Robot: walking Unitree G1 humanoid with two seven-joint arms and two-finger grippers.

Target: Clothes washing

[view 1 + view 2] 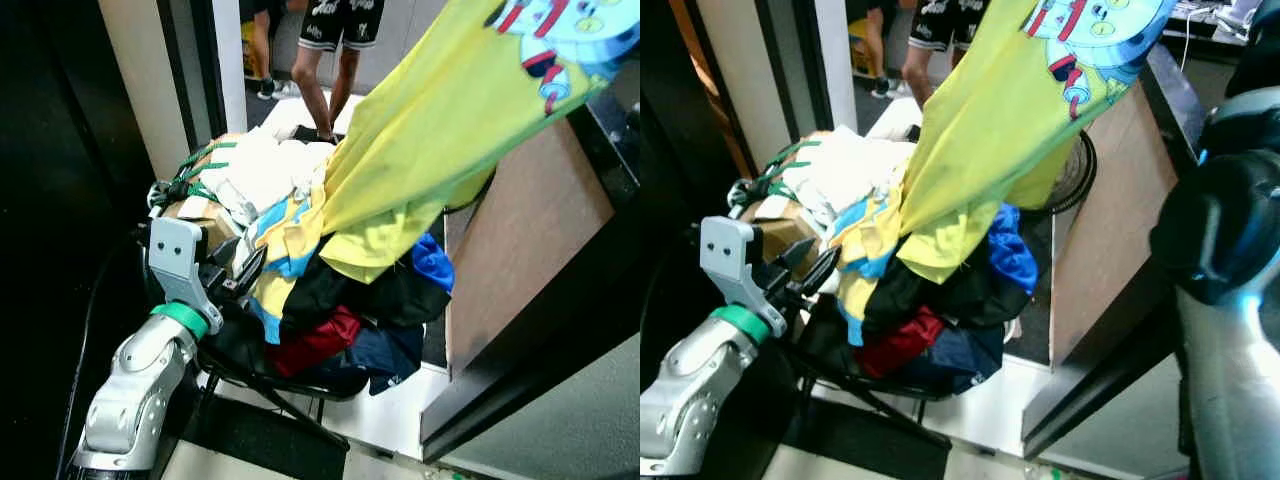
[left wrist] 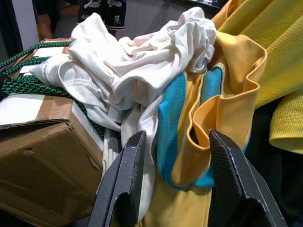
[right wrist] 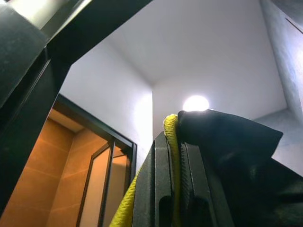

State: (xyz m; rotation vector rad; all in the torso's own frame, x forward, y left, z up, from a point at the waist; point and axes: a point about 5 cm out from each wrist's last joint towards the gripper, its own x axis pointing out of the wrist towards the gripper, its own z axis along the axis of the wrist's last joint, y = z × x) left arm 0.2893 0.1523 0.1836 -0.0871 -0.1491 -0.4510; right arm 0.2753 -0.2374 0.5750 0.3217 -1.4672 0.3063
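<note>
A heap of clothes [image 1: 330,300] lies on a black folding chair [image 1: 285,400]: a white garment [image 2: 137,61] on top, a yellow and blue one [image 2: 203,109] below it, then black, red and navy pieces. My left gripper [image 2: 176,142] is open right at the yellow and blue garment, its fingers [image 1: 248,268] on either side of a fold. A big yellow shirt [image 1: 430,150] with a cartoon print hangs from high up down onto the heap. My right gripper [image 3: 173,130] is raised overhead and shut on the yellow fabric [image 3: 171,142].
A cardboard box [image 2: 42,156] wrapped in green cord [image 1: 200,165] sits beside the white garment. A brown panel [image 1: 520,250] in a dark frame stands to the right. A person's legs [image 1: 320,70] are in the doorway behind. My right arm [image 1: 1230,230] is at the right edge.
</note>
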